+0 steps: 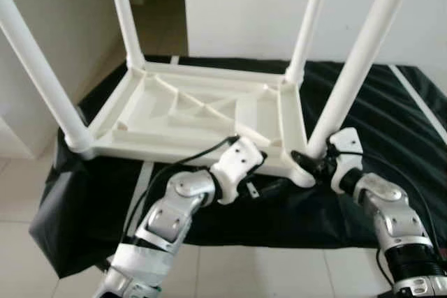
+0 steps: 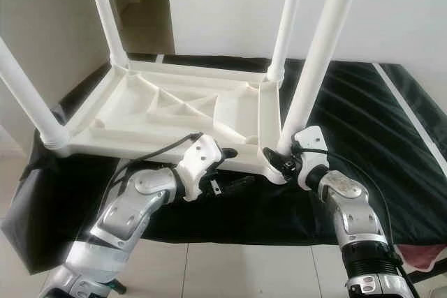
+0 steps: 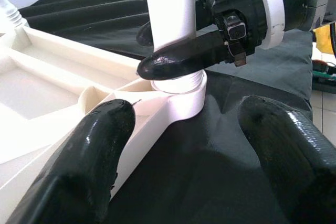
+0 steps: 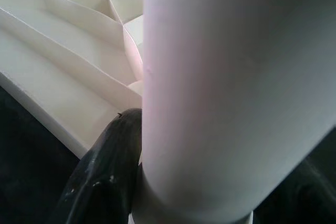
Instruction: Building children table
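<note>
A white plastic children's table (image 1: 188, 113) lies upside down on a black cloth (image 1: 398, 116), with its legs pointing up. My right gripper (image 1: 312, 159) is shut on the near right leg (image 1: 356, 61) just above its socket at the table's near corner. In the right wrist view that leg (image 4: 231, 93) stands between the black fingers (image 4: 105, 171). My left gripper (image 1: 269, 172) is open, low beside the table's near rim and just left of that corner. One of its fingertips (image 3: 89, 166) lies close to the rim, the other over bare cloth.
The cloth covers a low platform whose front edge (image 1: 230, 239) drops to a pale tiled floor (image 1: 230, 270). A white wall stands behind, with a doorway at the far left. The other three table legs (image 1: 126, 15) rise tall around the work area.
</note>
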Robot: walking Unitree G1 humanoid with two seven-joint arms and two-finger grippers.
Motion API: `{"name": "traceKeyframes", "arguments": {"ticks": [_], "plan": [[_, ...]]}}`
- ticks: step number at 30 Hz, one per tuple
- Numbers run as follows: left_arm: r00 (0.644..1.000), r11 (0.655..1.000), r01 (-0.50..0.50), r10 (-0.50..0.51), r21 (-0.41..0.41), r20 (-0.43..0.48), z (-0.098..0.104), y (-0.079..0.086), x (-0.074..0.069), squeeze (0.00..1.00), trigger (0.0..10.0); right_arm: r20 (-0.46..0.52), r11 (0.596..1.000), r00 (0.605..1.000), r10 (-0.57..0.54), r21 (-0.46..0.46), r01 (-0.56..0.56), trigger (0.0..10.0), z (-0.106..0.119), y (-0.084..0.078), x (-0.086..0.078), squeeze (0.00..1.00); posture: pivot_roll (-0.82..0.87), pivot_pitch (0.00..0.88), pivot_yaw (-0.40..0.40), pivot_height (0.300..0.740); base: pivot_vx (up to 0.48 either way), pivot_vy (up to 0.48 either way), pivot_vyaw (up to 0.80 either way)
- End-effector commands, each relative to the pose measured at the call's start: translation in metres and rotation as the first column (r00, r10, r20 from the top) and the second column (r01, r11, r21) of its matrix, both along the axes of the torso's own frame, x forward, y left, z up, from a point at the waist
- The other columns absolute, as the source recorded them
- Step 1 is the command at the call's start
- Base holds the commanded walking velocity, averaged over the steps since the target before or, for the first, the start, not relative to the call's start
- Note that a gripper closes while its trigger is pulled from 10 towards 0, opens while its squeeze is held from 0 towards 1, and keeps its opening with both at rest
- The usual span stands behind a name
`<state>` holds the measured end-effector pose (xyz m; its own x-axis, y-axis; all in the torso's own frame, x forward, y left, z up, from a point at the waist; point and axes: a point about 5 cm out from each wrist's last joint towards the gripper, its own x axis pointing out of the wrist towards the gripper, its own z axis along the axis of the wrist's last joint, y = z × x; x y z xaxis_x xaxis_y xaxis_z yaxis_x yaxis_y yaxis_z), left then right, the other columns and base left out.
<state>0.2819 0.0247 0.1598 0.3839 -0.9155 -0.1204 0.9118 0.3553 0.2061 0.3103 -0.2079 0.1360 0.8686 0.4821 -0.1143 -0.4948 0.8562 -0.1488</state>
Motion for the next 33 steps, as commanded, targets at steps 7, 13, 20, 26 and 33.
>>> {"name": "traceKeyframes", "arguments": {"ticks": [7,13,20,26,33], "plan": [[0.998,0.998,-0.055,0.055,-0.003,0.016,0.001,0.002,0.002,0.00,10.0,-0.030,0.998,0.998,-0.048,0.040,0.049,10.0,-0.008,0.004,-0.004,0.00,0.06,0.000,-0.043,0.740,0.000,0.000,0.00],[0.998,0.999,-0.054,0.054,-0.006,0.012,0.001,0.001,0.002,0.00,10.0,-0.036,0.976,0.980,-0.198,0.086,0.200,10.0,-0.010,0.011,-0.004,0.00,0.05,0.000,-0.041,0.740,0.000,0.000,0.00],[0.999,0.999,-0.050,0.050,-0.008,0.008,0.001,0.000,0.001,0.00,10.0,-0.076,0.920,0.930,-0.359,0.142,0.367,10.0,-0.014,0.020,-0.002,0.00,0.04,0.000,-0.033,0.740,0.000,0.000,0.00],[0.999,0.999,-0.047,0.047,-0.008,0.008,0.001,0.000,0.002,0.00,10.0,-0.094,0.835,0.849,-0.521,0.154,0.529,10.0,-0.016,0.027,-0.001,0.00,0.04,0.000,-0.031,0.740,0.000,0.000,0.00],[0.999,0.999,-0.046,0.046,-0.011,0.012,0.002,-0.002,0.002,0.00,10.0,-0.108,0.637,0.654,-0.749,0.158,0.755,10.0,-0.019,0.037,-0.001,0.00,0.04,0.000,-0.035,0.740,0.000,0.000,0.00]]}}
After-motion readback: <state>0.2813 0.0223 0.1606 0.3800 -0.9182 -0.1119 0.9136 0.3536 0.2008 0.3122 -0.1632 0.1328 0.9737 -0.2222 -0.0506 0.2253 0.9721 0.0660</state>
